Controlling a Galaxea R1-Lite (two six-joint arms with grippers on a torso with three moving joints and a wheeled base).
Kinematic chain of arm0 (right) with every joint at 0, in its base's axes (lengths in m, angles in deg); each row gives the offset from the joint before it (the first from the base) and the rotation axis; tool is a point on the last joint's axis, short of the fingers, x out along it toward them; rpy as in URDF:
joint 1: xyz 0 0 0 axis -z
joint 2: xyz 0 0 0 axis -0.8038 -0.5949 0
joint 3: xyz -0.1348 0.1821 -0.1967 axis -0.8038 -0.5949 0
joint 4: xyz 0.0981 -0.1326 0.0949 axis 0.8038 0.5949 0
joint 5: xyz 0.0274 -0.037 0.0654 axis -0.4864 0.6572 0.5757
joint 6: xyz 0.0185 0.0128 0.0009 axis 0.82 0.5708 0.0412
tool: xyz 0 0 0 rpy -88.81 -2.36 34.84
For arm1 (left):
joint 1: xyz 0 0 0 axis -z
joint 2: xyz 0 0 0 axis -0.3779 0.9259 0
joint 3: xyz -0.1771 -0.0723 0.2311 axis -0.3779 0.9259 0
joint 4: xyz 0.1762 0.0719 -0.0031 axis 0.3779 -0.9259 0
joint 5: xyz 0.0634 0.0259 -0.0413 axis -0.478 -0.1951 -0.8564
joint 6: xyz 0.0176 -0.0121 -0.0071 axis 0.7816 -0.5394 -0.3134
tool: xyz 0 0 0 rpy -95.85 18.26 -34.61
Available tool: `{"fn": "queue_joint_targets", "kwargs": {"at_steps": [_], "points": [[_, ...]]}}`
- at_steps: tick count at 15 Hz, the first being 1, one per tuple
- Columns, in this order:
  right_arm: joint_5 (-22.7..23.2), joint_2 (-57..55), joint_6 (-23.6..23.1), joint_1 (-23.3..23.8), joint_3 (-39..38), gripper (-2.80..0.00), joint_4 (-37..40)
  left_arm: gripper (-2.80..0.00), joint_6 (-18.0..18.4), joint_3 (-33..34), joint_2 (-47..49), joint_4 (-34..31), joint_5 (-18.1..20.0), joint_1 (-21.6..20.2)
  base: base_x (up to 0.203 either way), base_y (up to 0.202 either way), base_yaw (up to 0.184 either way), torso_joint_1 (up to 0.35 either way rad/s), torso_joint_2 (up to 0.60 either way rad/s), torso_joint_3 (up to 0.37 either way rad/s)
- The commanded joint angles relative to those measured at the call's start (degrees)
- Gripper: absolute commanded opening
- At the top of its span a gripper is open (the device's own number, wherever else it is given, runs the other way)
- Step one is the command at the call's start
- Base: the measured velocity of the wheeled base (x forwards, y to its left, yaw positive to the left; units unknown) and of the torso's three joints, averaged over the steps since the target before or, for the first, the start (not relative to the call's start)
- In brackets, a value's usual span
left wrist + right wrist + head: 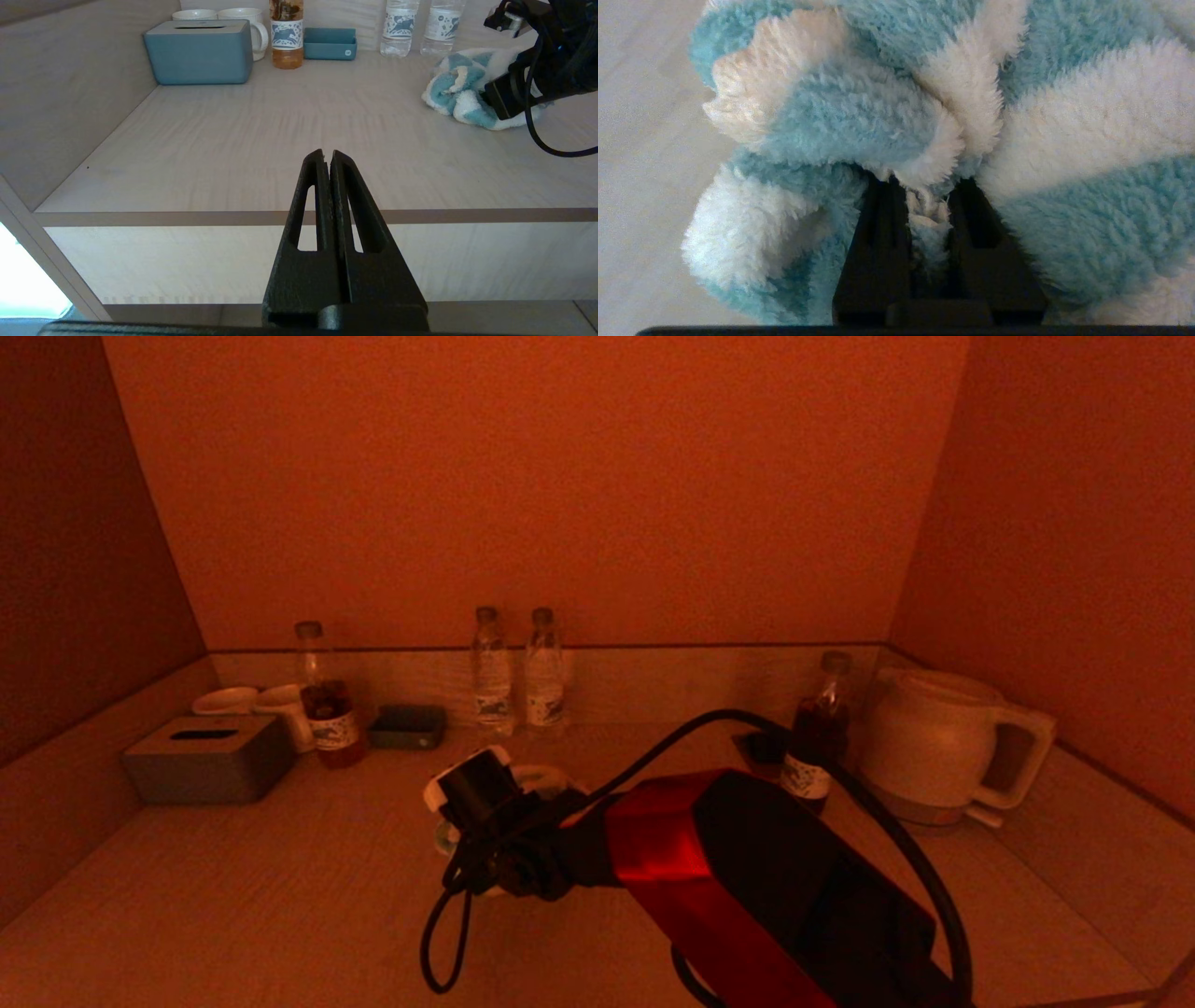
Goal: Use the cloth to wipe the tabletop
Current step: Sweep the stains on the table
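Note:
A fluffy blue-and-white cloth (859, 121) lies bunched on the pale wooden tabletop (280, 896) near its middle. My right gripper (927, 186) is shut on a fold of the cloth and presses it down on the tabletop. In the head view the right gripper (471, 840) points down at the table's middle and only edges of the cloth (551, 777) show around it. My left gripper (325, 154) is shut and empty, held before the table's front edge, apart from the cloth (460, 93).
Along the back wall stand a tissue box (207, 758), cups (280, 700), a tea bottle (327, 709), a small tray (407, 726) and two water bottles (492, 677). Another tea bottle (814, 728) and a kettle (934, 747) stand back right. Walls close both sides.

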Motion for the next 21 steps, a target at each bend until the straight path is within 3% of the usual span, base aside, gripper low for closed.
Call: {"fn": "queue_joint_targets", "kwargs": {"at_steps": [1, 10, 21], "points": [[-0.7, -0.3, 0.2, 1.5, -0.2, -2.80, 0.4, -2.80, 0.0, 0.0, 0.0, 0.0, 0.0, 0.0, 0.000, 0.000, 0.000, 0.000, 0.00, 0.000], [-1.9, 2.4, 2.4, 6.1, -5.3, -2.80, 0.3, -2.80, 0.0, 0.0, 0.0, 0.0, 0.0, 0.0, 0.000, 0.000, 0.000, 0.000, 0.00, 0.000], [-1.9, 3.7, 4.2, 12.1, -4.1, -2.80, 0.2, -2.80, 0.0, 0.0, 0.0, 0.0, 0.0, 0.0, 0.000, 0.000, 0.000, 0.000, 0.00, 0.000]]}}
